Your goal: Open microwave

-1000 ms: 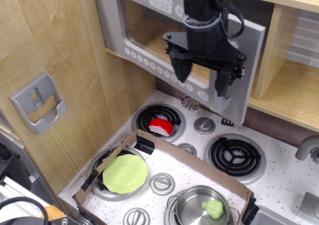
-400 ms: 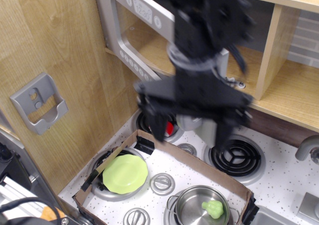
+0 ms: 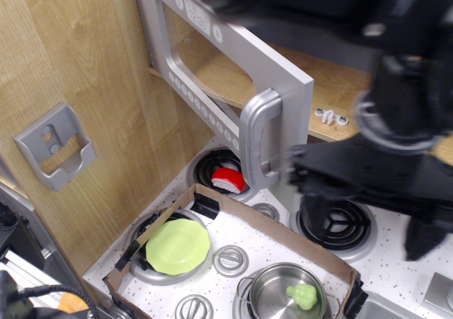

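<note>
Silver-grey plastic, the microwave [image 3: 233, 85] door stands swung well out from its wooden body at upper left, loop handle [image 3: 259, 138] facing the camera. The end effector [image 3: 368, 192] is blurred at right, just beside the handle; it is open. Best to push along the door's arc, clear of the stove surface [image 3: 396, 259].

clock display [image 3: 199, 22] on the microwave [image 3: 233, 71] door, digits roughly 12:30

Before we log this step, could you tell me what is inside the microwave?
Through the microwave window and the door gap only bare wooden floor shows; nothing sits on it. The blurred arm hides the right side.
</note>
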{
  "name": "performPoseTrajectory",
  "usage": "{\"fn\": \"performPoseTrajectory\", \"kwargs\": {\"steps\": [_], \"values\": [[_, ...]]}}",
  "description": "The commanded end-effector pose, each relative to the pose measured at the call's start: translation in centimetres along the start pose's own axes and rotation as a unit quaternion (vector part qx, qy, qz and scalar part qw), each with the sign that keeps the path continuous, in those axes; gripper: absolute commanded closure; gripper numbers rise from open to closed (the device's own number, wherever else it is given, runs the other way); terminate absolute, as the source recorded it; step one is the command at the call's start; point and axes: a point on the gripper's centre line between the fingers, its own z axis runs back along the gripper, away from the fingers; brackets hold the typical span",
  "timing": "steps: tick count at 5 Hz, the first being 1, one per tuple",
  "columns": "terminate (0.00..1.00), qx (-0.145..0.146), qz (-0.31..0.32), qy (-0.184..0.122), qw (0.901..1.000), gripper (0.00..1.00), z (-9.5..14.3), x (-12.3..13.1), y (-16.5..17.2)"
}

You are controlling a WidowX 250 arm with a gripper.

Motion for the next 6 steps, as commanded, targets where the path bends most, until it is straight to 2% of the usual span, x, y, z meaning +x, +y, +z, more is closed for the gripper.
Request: {"fn": "performPoseTrajectory", "kwargs": {"steps": [1, 2, 3, 4, 5, 6], "values": [[0.0, -0.039, -0.143, -0.08, 0.9857, 0.0, 0.5, 5.4, -1.0], [0.0, -0.054, -0.218, -0.094, 0.9699, 0.0, -0.7, 7.6, 0.2], [0.0, -0.055, -0.246, -0.093, 0.9632, 0.0, -1.5, 8.5, 1.5], [0.0, -0.047, -0.189, -0.059, 0.9792, 0.0, -2.3, 8.2, 4.0], [0.0, -0.056, -0.133, -0.008, 0.9895, 0.0, -2.7, 8.0, 6.0], [0.0, -0.048, -0.124, 0.004, 0.9911, 0.0, -2.9, 8.1, 7.8]]}}
